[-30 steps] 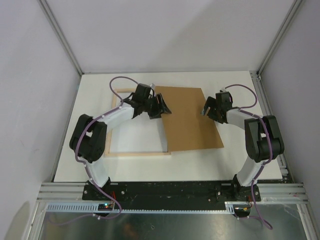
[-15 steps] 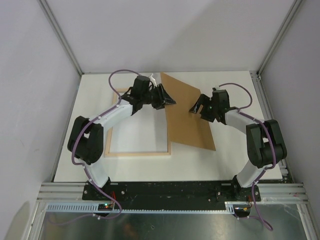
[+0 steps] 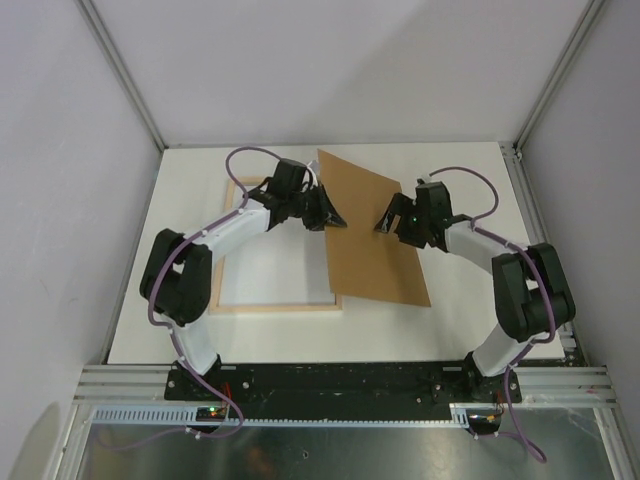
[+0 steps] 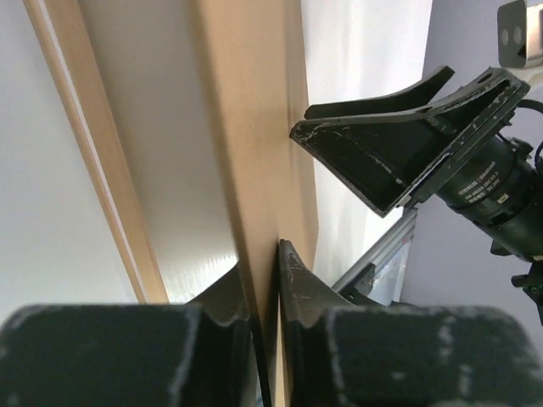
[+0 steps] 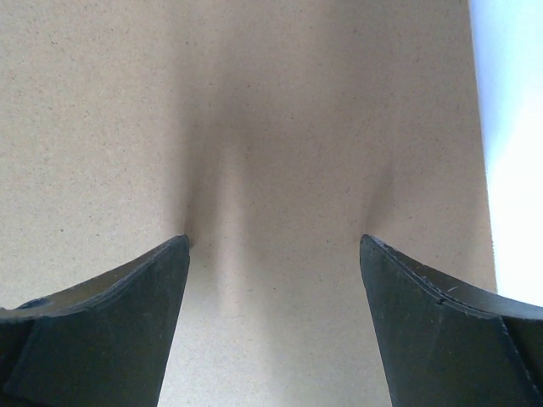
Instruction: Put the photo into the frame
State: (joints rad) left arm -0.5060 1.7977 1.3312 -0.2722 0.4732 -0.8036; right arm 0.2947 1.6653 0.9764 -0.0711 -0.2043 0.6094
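— Is the left gripper (image 4: 265,258) holding anything?
— It's clamping the backing board's (image 3: 375,250) edge (the right gripper (image 5: 271,242) is resting on it, fingers apart). The frame (image 3: 275,305) is lying pale-wood side up, beneath that edge.

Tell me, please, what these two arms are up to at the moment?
The left claw is shut on the edge of the brown backing board, which overlaps the right side of the pale-wood frame lying on the table. The right claw is open, fingertips seemingly against the board's face. No photo is in sight.
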